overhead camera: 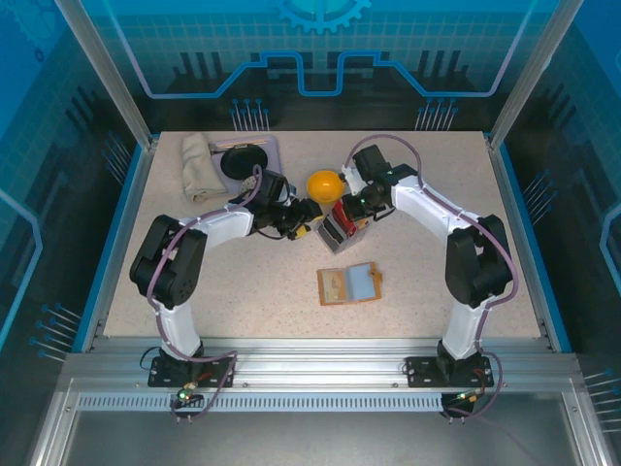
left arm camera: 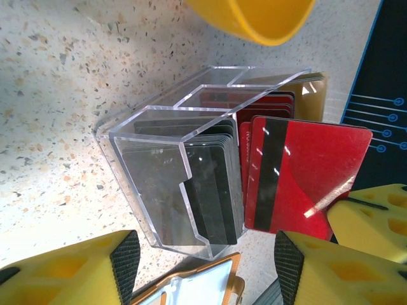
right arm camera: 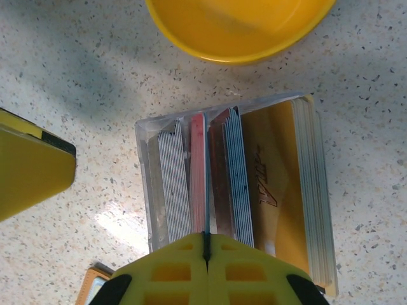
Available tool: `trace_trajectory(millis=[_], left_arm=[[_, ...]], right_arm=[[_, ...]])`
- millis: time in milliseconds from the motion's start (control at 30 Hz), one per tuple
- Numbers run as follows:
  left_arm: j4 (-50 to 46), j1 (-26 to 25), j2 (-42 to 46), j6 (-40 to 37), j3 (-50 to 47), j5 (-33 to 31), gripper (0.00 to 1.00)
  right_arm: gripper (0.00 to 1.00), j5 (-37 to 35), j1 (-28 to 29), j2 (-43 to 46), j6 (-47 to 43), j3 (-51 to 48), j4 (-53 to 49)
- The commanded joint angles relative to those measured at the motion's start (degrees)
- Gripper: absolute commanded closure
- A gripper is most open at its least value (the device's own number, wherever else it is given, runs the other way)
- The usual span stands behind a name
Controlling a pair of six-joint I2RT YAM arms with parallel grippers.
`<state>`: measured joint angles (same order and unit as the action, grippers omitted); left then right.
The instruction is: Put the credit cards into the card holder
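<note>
Seemingly red card (left arm camera: 311,175) in right gripper (right arm camera: 205,244).

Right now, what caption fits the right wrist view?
Right gripper, shut, pinches a red card edge-on in the clear card tray, yellow bowl beyond.

Robotics lab cell: aluminium frame (overhead camera: 310,374), blue panels (overhead camera: 320,49)

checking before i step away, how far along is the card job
Done: the wallet lies open; whether a card is already in it I cannot tell. In hand: the right gripper pinches a red card in the clear tray. To do: the tray holds stacks of cards.
</note>
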<state>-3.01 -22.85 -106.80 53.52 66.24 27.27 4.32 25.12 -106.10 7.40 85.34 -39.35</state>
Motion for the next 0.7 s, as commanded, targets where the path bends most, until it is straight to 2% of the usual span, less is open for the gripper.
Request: trace_trajectory(millis=[0,233,667], left_arm=[[-2.8,-0.9,-2.2,-1.9,3.1,-0.6,0.42],[-5.8,-2.0,-5.4,-2.8,5.3,-2.3,0.51],[-6.4,-2.6,-8.1,-3.3,5.9,-2.6,0.6]], right_arm=[[1.0,-3.0,1.3,-1.1,-3.0,0.9,-0.6],[1.0,-6.7,2.1,-2.1,-4.0,1.9,-2.1],[1.0,-7.9,1.5,-0.9,-3.8,2.6,-2.2]])
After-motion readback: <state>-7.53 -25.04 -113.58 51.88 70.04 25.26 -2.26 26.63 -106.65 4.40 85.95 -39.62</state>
